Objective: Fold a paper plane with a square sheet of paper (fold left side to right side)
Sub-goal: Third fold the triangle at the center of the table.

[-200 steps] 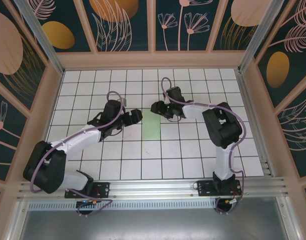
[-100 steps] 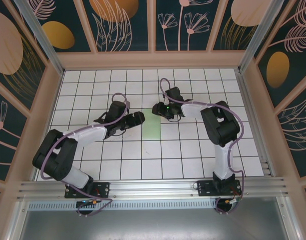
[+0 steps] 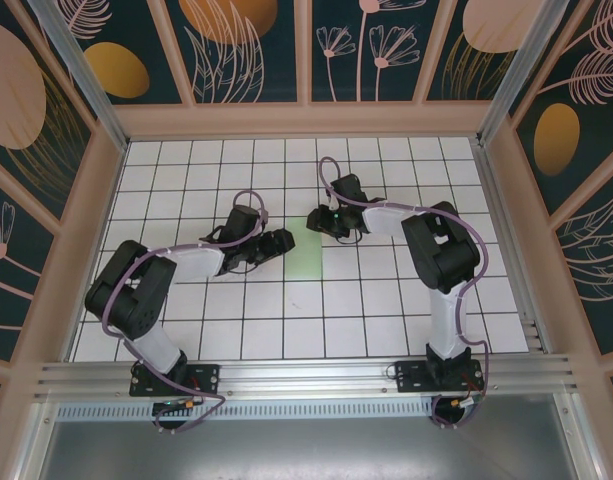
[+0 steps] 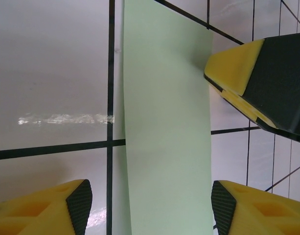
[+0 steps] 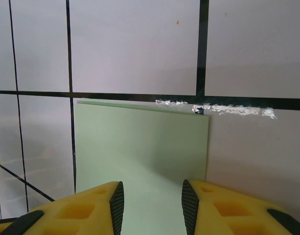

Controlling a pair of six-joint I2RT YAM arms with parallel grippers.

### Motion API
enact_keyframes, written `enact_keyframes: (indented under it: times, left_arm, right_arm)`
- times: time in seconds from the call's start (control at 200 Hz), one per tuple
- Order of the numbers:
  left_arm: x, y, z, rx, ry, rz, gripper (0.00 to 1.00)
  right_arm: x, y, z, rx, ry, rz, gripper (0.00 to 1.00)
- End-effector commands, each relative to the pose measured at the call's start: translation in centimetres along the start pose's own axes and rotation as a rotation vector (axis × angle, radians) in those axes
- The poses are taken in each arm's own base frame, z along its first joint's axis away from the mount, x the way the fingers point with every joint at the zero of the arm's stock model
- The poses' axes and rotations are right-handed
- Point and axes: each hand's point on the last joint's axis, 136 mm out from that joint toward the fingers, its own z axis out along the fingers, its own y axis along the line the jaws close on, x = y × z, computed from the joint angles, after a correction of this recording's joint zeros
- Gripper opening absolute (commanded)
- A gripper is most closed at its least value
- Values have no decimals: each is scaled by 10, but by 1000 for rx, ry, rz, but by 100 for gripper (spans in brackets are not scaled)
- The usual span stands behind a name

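Now the sheet of paper [image 3: 304,258] lies flat near the middle of the white grid table [image 3: 386,300], a narrow pale green strip running near to far; the left gripper [image 3: 283,241] is low at its left edge, jaws apart and straddling the strip's width [image 4: 150,208]; the right gripper [image 3: 314,220] is at the far end, fingers parted by a narrow gap above the paper [image 5: 152,205]; whether it touches the sheet is unclear.
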Motion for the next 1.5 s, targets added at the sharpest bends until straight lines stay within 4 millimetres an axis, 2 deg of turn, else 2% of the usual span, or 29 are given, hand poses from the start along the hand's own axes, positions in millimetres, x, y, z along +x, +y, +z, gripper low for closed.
enact_keyframes:
  times: [0.0, 0.11, 0.135, 0.35, 0.731, 1.236, 1.491]
  left_arm:
    - [-8, -12, 3, 49, -9, -7, 68]
    - [-8, -16, 3, 67, 1, -8, 65]
    - [-3, -8, 10, 49, 20, -19, 65]
    - [1, -6, 17, 49, 45, -25, 62]
    - [6, -10, 25, 59, 72, -19, 56]
    - [3, -18, 20, 62, 57, -5, 50]
    - [6, -16, 21, 55, 61, -6, 34]
  right_arm:
    - [22, -24, 13, 72, 68, 24, 40]
    - [22, -23, 13, 67, 68, 24, 40]
    - [22, -24, 14, 67, 69, 25, 40]
    - [22, -22, 15, 62, 70, 28, 40]
    - [23, -22, 17, 59, 75, 31, 39]
    - [25, -21, 18, 57, 81, 29, 39]
    - [22, -19, 16, 51, 67, 3, 41]
